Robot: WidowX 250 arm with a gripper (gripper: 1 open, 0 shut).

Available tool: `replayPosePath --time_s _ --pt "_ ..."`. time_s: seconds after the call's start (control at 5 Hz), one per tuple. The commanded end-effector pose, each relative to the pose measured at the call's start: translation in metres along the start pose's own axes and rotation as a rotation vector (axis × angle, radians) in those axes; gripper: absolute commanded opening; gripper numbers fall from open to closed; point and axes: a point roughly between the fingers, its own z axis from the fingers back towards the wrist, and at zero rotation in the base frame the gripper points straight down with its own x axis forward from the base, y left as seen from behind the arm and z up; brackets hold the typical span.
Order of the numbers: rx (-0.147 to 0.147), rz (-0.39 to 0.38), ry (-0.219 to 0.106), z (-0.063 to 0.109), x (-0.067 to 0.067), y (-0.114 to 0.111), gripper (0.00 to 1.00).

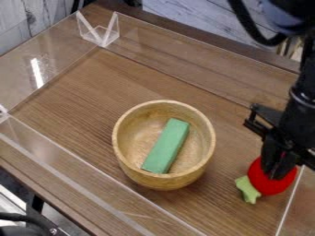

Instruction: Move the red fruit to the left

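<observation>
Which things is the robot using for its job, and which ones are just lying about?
For the job:
- the red fruit with its green stem
- the gripper, down around the fruit

Just lying about:
- the wooden bowl
- the green block, inside the bowl
- the small clear plastic thing at the far left

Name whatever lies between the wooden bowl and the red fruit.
Between the wooden bowl and the red fruit, only bare tabletop shows in the camera view, apart from the fruit's own light green leafy end.
</observation>
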Motion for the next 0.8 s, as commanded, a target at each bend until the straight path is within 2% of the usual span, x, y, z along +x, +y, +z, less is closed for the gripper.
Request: replayPosePath --time_s 0.0,0.2,0.4,0.6 --pt "-0.008 0.004 -0.042 0.011 0.002 -0.003 1.0" --pt "-0.009 0.01 -0.044 0.013 0.0 -0.003 1.0" --pt "-0.008 0.037 -0.062 -0.007 -0.003 -0.005 1.0" --pt "0.007 0.059 -0.093 -0.022 -0.003 -0.005 1.0"
